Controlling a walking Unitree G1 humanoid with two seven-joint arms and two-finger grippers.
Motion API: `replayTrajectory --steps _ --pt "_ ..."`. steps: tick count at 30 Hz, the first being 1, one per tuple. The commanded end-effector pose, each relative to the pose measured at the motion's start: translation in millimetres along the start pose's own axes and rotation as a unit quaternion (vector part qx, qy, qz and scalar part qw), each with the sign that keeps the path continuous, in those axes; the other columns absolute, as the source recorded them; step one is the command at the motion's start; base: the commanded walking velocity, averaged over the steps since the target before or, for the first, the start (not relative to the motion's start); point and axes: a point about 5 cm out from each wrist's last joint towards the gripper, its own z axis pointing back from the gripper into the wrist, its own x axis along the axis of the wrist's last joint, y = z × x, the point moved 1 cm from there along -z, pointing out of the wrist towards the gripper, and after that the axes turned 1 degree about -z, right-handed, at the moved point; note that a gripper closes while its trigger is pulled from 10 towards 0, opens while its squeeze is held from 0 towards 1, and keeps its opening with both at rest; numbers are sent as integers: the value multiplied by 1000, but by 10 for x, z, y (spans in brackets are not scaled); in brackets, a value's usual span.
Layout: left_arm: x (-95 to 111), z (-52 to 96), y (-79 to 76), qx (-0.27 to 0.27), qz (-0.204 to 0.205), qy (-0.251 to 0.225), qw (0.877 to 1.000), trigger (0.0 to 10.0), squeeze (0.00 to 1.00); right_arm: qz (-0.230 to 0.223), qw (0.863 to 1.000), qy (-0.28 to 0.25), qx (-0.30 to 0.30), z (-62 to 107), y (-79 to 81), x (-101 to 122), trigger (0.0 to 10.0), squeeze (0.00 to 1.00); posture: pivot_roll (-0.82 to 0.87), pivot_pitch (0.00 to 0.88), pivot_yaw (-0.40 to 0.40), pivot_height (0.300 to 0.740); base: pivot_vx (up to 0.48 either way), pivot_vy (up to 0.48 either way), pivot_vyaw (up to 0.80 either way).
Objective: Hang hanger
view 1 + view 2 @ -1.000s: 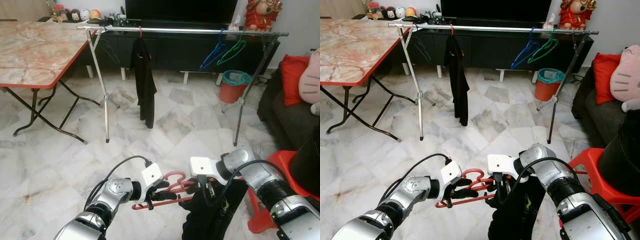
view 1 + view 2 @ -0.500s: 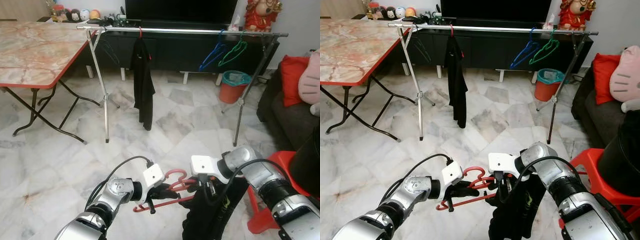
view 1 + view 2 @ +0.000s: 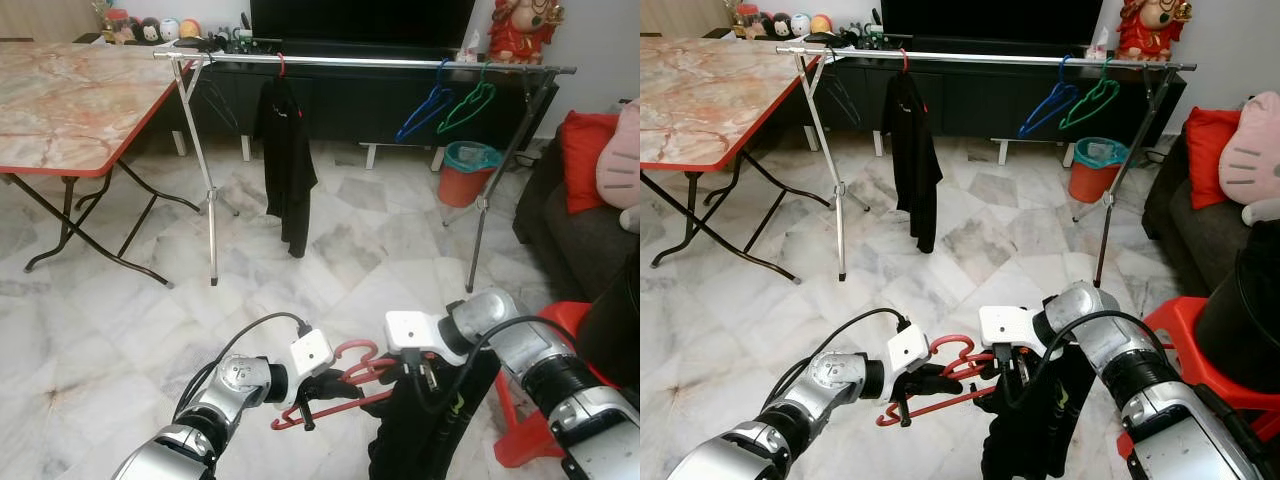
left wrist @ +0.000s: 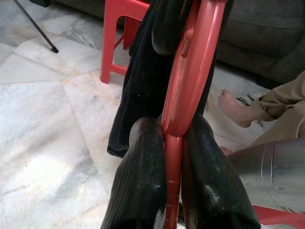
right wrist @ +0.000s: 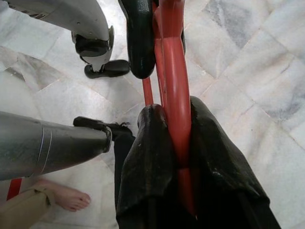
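Red hanger: clamped between my left gripper and my right gripper, both pinching it, black garment draped beneath.

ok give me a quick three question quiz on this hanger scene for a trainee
1. True or false: both grippers are shut on the red hanger.
2. What hangs from the hanger near the right gripper? A) blue towel B) black garment C) nothing
3. Fill in: on the clothes rail, the empty hangers are blue and ____.

Key: 1 true, the left gripper clamps it too. 2 B. 3 green.
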Motion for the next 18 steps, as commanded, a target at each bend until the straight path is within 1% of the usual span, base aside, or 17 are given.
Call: replayTrajectory --steps 1,8,13,14,15,18 --pt "65 43 106 38 7 -20 999 0 0 2 999 17 38 -12 71 -65 10000 1000 -147 0 -79 740 0 0 0" --pt "65 41 107 40 7 -21 999 0 0 7 999 21 44 6 71 -68 10000 1000 -149 0 -81 740 0 0 0" --pt "62 38 104 41 8 -22 999 0 0 16 999 20 38 28 40 -39 10000 1000 -151 0 -83 740 0 0 0" --pt "62 38 104 41 8 -21 999 0 0 19 999 20 33 35 28 -31 10000 525 -153 0 -82 740 0 0 0" --pt "61 38 104 41 8 -21 999 0 0 23 999 21 27 47 13 -20 10000 0 -153 0 -82 740 0 0 0" --pt "61 37 104 40 7 -20 999 0 0 34 999 21 10 101 -35 14 10000 0 -156 0 -80 740 0 0 0"
